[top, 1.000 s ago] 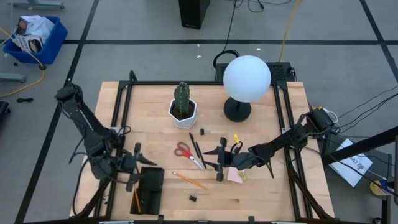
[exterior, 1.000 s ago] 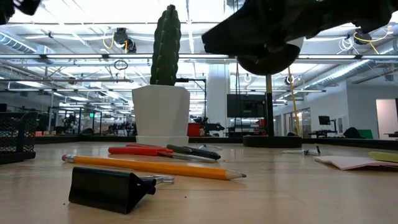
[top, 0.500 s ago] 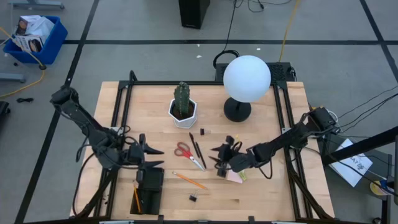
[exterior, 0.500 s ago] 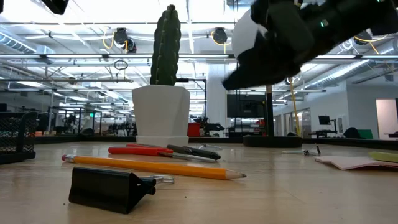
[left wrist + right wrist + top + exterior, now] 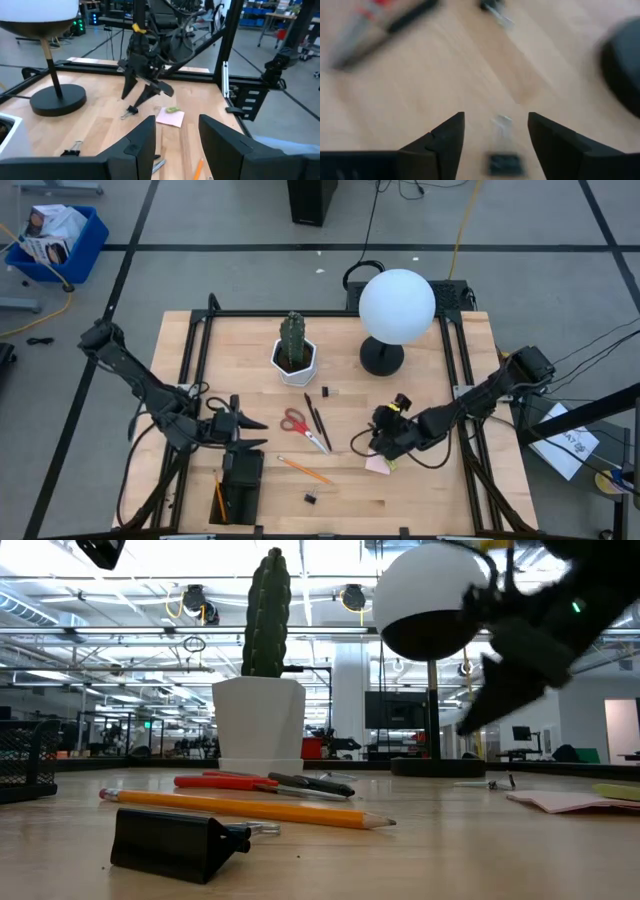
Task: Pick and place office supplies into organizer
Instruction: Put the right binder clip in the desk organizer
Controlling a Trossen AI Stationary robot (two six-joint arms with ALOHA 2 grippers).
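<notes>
Pale wood forms the worktop (image 5: pixel 420 340), which is bounded by a black frame. The black organizer (image 5: pixel 240 483) is placed at the front left of the worktop, and an orange pencil (image 5: pixel 219 498) is seen lying in one of its compartments.

The left hand (image 5: pixel 250 433) is held just behind the organizer, above the worktop. Its fingers (image 5: pixel 139 142) are parted, and nothing is seen between them.

The right hand (image 5: pixel 366 442) is positioned over the middle of the worktop, just behind the pink sticky-note pad (image 5: pixel 378 464). Its fingers (image 5: pixel 445 135) are spread wide and are empty. In the right wrist view a small black clip (image 5: pixel 503 161) is seen on the wood between them, apart from both fingers.

The red-handled scissors (image 5: pixel 297 424) are located on the worktop between the two hands, with two dark pens (image 5: pixel 318 420) just beside them. A second orange pencil (image 5: pixel 306 471) is laid in front of the scissors, near the organizer. A black binder clip (image 5: pixel 311 498) is found in front of that pencil, and another small clip (image 5: pixel 326 392) lies behind the pens.

A cactus in a white pot (image 5: pixel 294 352) and a lamp with a white globe (image 5: pixel 396 305) are set at the back of the worktop.
</notes>
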